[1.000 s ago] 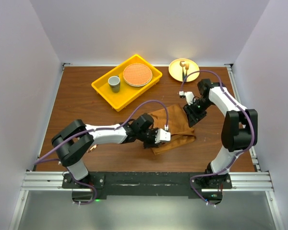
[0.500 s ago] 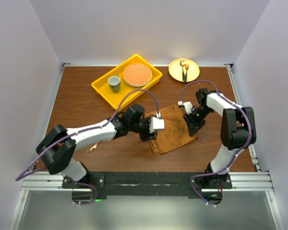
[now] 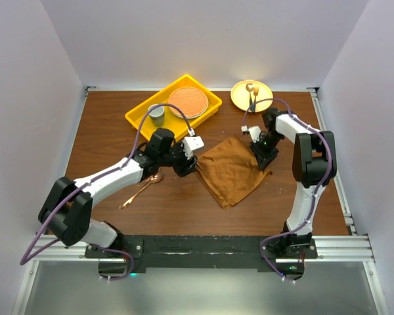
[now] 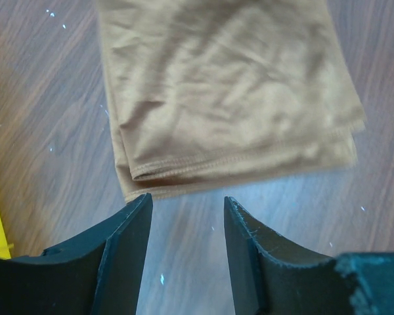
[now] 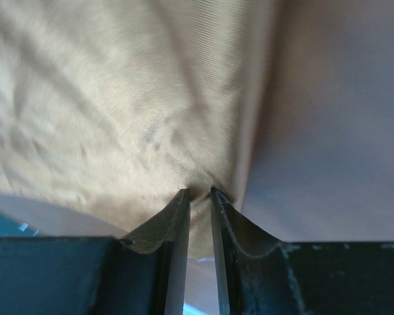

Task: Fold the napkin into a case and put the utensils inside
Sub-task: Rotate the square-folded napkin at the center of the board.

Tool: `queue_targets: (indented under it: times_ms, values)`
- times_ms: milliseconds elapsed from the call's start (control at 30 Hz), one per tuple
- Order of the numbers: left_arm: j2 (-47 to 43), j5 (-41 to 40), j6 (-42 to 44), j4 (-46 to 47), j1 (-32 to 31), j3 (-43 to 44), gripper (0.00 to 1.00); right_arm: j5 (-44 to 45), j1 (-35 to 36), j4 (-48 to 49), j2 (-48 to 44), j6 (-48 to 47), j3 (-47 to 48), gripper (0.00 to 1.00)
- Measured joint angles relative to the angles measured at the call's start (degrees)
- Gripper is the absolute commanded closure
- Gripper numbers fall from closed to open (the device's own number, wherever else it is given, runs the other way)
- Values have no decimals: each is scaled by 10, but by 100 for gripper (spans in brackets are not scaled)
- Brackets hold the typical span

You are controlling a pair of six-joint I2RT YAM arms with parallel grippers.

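Top view: napkin [image 3: 231, 172] lies folded in layers, right of table centre. Soft, limp, probably a bit slick, so pinch all layers at a hemmed corner. Right gripper [image 5: 198, 193] is clamped on its far-right corner. Left gripper [image 4: 187, 216] is parted and empty, just left of the cloth. Spoon [image 3: 141, 190] sits near-left, apart from the cloth. Tray [image 3: 174, 131] is far-left, not in the way.

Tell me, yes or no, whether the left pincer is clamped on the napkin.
No: the left pincer stands open over the table, with the napkin lying just beyond its tips.
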Motion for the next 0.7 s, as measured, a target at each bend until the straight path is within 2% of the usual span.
queue_targets:
  times_ms: [133,267,433,700]
  values:
    - [-23,-7,25,-11,0,-11,51,17,0,33,36,-9,80,66]
    - [5,-34,49,-15,0,-1,55,10,-1,67,42,-21,133,63]
    - [93,-65,78,-16,0,53,64,-20,-1,60,-2,-21,141,62]
    - [176,-74,112,-10,-3,110,74,-69,-1,46,-46,12,121,64]
